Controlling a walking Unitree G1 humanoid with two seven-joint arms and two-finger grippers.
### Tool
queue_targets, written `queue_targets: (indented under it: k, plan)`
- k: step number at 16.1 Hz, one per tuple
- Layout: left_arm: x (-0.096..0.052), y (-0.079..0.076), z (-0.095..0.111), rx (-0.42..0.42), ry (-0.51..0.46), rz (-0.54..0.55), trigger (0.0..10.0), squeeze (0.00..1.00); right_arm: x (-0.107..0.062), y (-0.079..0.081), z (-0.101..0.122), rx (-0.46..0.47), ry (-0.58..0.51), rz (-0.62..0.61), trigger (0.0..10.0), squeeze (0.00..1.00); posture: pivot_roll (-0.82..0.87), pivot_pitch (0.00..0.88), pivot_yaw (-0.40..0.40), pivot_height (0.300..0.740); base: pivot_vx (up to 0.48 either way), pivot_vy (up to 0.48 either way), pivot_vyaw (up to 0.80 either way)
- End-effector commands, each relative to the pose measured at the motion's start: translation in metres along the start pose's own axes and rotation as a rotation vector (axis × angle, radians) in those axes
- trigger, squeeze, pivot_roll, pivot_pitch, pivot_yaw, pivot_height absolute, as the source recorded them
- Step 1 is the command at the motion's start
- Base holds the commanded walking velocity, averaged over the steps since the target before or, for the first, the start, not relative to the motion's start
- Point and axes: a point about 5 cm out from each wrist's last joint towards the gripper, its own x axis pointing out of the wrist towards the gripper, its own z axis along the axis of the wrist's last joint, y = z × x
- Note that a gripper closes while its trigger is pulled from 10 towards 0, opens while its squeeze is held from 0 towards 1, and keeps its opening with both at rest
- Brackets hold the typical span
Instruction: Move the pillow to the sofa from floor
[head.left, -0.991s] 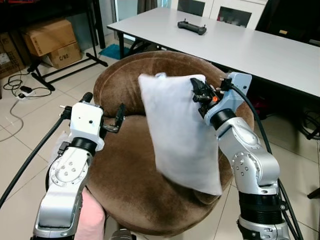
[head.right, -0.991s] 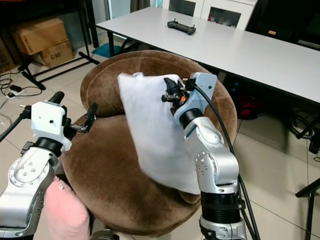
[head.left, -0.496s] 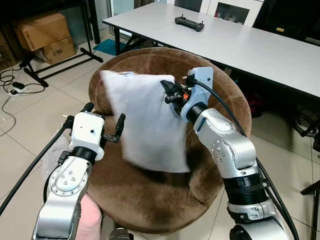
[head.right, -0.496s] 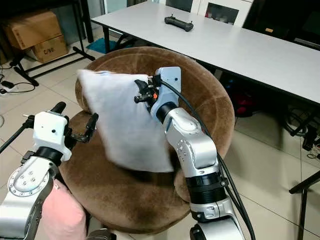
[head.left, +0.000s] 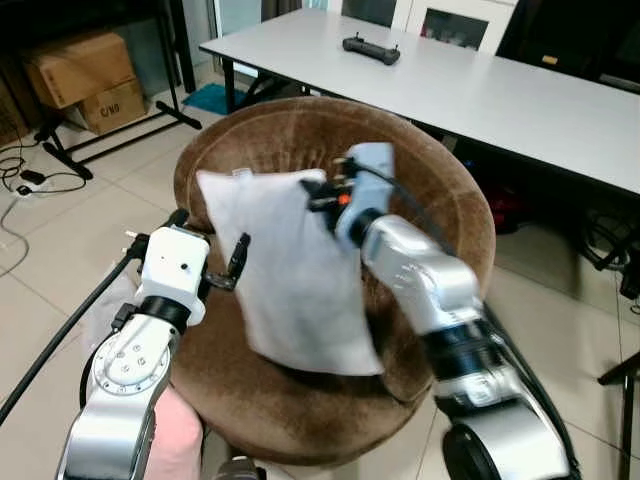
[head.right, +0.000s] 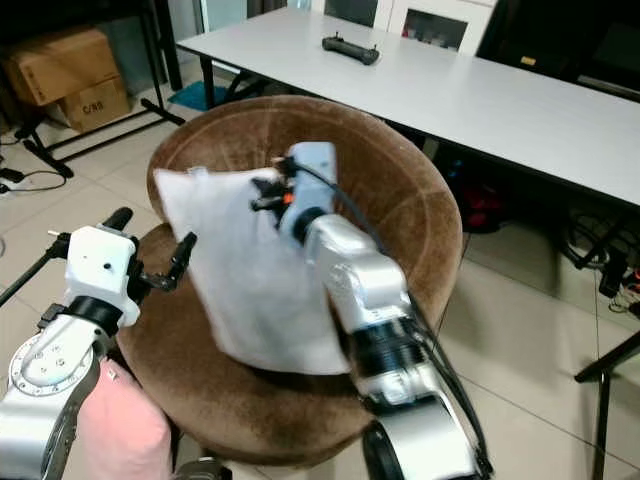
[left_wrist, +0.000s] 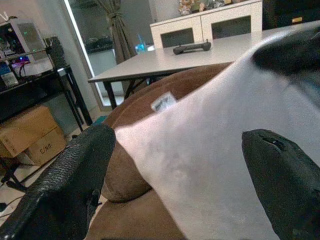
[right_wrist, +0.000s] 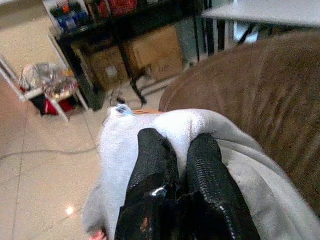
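Observation:
A white pillow (head.left: 285, 275) hangs upright over the round brown sofa (head.left: 445, 185), and its lower corner reaches the seat cushion. My right gripper (head.left: 322, 196) is shut on the pillow's top edge; in the right wrist view both black fingers (right_wrist: 150, 167) pinch a fold of the white fabric (right_wrist: 180, 125). My left gripper (head.left: 210, 242) stands open just left of the pillow, at the seat's left rim. In the left wrist view its two fingers (left_wrist: 75, 185) are spread wide, with the pillow (left_wrist: 215, 150) close ahead of them.
A long white table (head.left: 500, 95) with a black controller (head.left: 371, 49) stands behind the sofa. Cardboard boxes (head.left: 85, 75) and a black stand's legs (head.left: 130, 135) are at the far left, with cables (head.left: 25, 185) on the tiled floor. A pink cushion (head.left: 180, 440) lies by my left arm.
My right arm has swung the pillow leftward and down over the seat, still gripping its top edge. The left gripper has stayed open by the seat's left rim. The camera shifted slightly.

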Motion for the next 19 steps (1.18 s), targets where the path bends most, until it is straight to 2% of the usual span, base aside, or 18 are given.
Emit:
queue_targets:
  k: [1, 4, 5, 7, 8, 9, 10, 11, 12, 13, 14, 17, 19]
  plan:
    - [-0.004, -0.001, 0.001, 0.016, 0.015, -0.014, 10.0, 0.00, 0.009, -0.007, 0.006, 0.021, -0.003, -0.092, 10.0, 0.00, 0.17, 0.000, -0.058, 0.740, 0.000, 0.000, 0.00]
    - [-0.010, 0.001, -0.002, 0.020, 0.041, -0.010, 10.0, 0.00, 0.020, -0.016, -0.009, 0.131, 0.056, -0.208, 10.0, 0.00, 0.19, 0.000, -0.070, 0.740, 0.000, 0.000, 0.00]
    - [-0.013, 0.003, -0.004, 0.023, 0.057, -0.006, 10.0, 0.00, 0.022, -0.030, -0.018, 0.197, 0.089, -0.318, 10.0, 0.00, 0.20, 0.000, -0.080, 0.740, 0.000, 0.000, 0.00]
    - [-0.015, 0.003, -0.003, 0.026, 0.064, -0.005, 10.0, 0.00, 0.022, -0.042, -0.022, 0.251, 0.100, -0.411, 10.0, 0.00, 0.20, 0.000, -0.084, 0.740, 0.000, 0.000, 0.00]
    - [-0.015, 0.004, -0.004, 0.027, 0.069, -0.003, 10.0, 0.00, 0.015, -0.065, -0.016, 0.300, 0.076, -0.557, 10.0, 0.00, 0.21, 0.000, -0.087, 0.740, 0.000, 0.000, 0.00]
    - [-0.015, 0.005, -0.004, 0.027, 0.070, -0.002, 10.0, 0.00, 0.008, -0.081, -0.007, 0.306, 0.041, -0.644, 10.0, 0.00, 0.21, 0.000, -0.089, 0.740, 0.000, 0.000, 0.00]
    - [-0.015, 0.006, -0.005, 0.027, 0.073, -0.001, 10.0, 0.00, 0.000, -0.097, 0.003, 0.322, 0.000, -0.723, 10.0, 0.00, 0.21, 0.000, -0.090, 0.740, 0.000, 0.000, 0.00]
    - [-0.015, 0.005, -0.005, 0.026, 0.074, -0.004, 10.0, 0.00, -0.005, -0.107, 0.007, 0.334, -0.018, -0.770, 10.0, 0.00, 0.20, 0.000, -0.091, 0.740, 0.000, 0.000, 0.00]
    - [-0.015, 0.003, -0.005, 0.014, 0.076, -0.029, 10.0, 0.00, -0.018, -0.127, 0.012, 0.360, -0.049, -0.865, 10.0, 0.00, 0.20, 0.000, -0.092, 0.740, 0.000, 0.000, 0.00]
    - [-0.015, 0.002, -0.005, 0.008, 0.075, -0.044, 10.0, 0.00, -0.022, -0.133, 0.012, 0.368, -0.057, -0.891, 10.0, 0.00, 0.20, 0.000, -0.090, 0.740, 0.000, 0.000, 0.00]
    - [-0.016, -0.004, -0.006, -0.027, 0.083, -0.111, 10.0, 0.00, -0.036, -0.151, 0.013, 0.401, -0.080, -0.979, 10.0, 0.00, 0.20, 0.000, -0.088, 0.740, 0.000, 0.000, 0.00]
    - [-0.018, -0.013, -0.009, -0.051, 0.116, -0.244, 10.0, 0.00, -0.054, -0.170, 0.009, 0.461, -0.092, -1.075, 10.0, 0.00, 0.19, 0.000, -0.081, 0.740, 0.000, 0.000, 0.00]
    - [-0.020, -0.016, -0.011, -0.057, 0.139, -0.335, 10.0, 0.00, -0.064, -0.179, -0.004, 0.482, -0.071, -1.117, 10.0, 0.00, 0.19, 0.000, -0.074, 0.740, 0.000, 0.000, 0.00]
